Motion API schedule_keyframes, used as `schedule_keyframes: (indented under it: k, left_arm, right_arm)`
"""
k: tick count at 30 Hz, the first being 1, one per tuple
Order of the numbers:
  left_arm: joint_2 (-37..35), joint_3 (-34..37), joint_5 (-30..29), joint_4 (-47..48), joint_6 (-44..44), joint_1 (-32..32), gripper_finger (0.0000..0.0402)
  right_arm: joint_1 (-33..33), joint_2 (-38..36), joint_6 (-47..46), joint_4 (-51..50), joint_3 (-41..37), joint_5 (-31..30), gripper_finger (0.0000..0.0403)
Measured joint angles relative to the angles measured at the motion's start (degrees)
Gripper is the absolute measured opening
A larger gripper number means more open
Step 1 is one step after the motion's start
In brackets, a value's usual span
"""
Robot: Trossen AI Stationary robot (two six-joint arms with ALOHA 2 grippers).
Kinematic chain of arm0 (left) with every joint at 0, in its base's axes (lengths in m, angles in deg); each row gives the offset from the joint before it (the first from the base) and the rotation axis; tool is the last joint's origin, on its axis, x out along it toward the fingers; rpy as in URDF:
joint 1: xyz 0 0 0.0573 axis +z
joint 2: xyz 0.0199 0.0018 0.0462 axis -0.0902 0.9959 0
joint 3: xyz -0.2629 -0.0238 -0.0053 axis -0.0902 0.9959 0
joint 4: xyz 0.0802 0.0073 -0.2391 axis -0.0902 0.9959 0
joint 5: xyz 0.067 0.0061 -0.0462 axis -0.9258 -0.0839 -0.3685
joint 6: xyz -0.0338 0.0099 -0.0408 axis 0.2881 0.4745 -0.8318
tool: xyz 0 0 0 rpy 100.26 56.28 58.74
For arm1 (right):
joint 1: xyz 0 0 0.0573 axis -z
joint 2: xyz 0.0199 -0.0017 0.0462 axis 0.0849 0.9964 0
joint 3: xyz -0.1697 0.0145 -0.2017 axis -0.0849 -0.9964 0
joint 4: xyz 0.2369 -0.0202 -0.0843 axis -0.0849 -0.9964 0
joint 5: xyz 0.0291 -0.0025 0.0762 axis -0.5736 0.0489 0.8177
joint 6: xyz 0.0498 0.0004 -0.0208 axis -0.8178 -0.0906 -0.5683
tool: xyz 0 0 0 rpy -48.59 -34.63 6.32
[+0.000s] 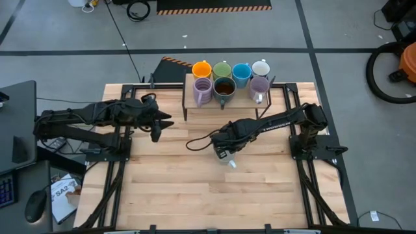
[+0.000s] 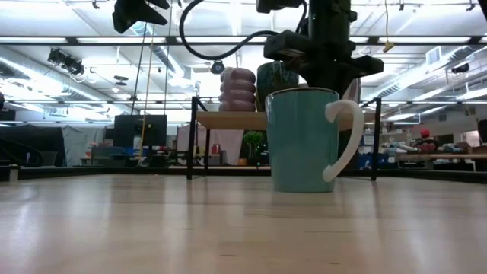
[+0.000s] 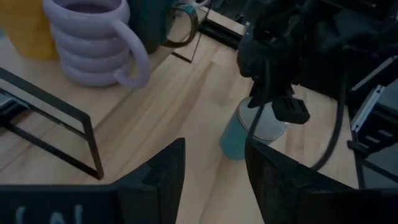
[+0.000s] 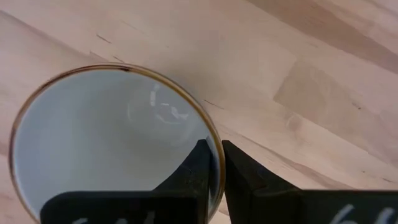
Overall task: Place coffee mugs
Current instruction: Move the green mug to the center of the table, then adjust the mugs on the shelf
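Observation:
A teal mug point(image 2: 304, 141) with a white inside point(image 4: 112, 143) and a white handle stands upright on its base on the wooden table, near the middle point(image 1: 229, 160). My right gripper point(image 1: 223, 153) is above it, shut on its rim. Several other mugs stand on a raised rack point(image 1: 188, 97) at the far middle: orange point(image 1: 201, 68), green point(image 1: 222, 69), blue point(image 1: 242, 71) and white point(image 1: 260, 67) behind, two lilac point(image 1: 202, 89) and one dark grey-green point(image 1: 224, 88) in front. My left gripper point(image 1: 158, 125) is open and empty, left of the rack. My right gripper holds the teal mug by its rim point(image 4: 205, 127), one finger point(image 4: 193, 177) inside the mug and the other point(image 4: 239, 180) outside the wall. The fingers come from above, pointing down. The mug stands upright with its base on the table point(image 2: 300, 189).
The rack's thin black legs point(image 2: 190, 137) stand on the table's far half. A black cable point(image 1: 198, 140) loops from the right arm. Bare wood lies toward the near edge point(image 1: 214, 201). The arm bases stand at the table's left and right sides.

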Motion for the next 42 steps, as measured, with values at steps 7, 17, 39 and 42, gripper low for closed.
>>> schedule_keyframes:
  k: [7,17,39,42]
  left_arm:
    - [1.9,0.0,1.0,-4.4,0.4,3.4,0.0187]
    - [9.9,0.0,-7.3,-20.2,7.4,4.8,0.0188]
    - [27.2,-7.2,-8.3,-19.4,-4.4,10.6,0.0188]
    - [28.1,-7.2,-9.7,-19.5,-4.3,10.7,0.0188]
  right_arm:
    - [0.6,-1.1,3.9,0.3,-0.2,1.9,0.0083]
    - [0.7,-4.2,9.2,-1.6,-0.2,4.4,0.0133]
    - [-1.2,-26.3,22.2,-9.9,-0.1,-3.6,0.0135]
    - [-1.7,-29.7,23.3,-10.0,-0.1,-5.2,0.0135]
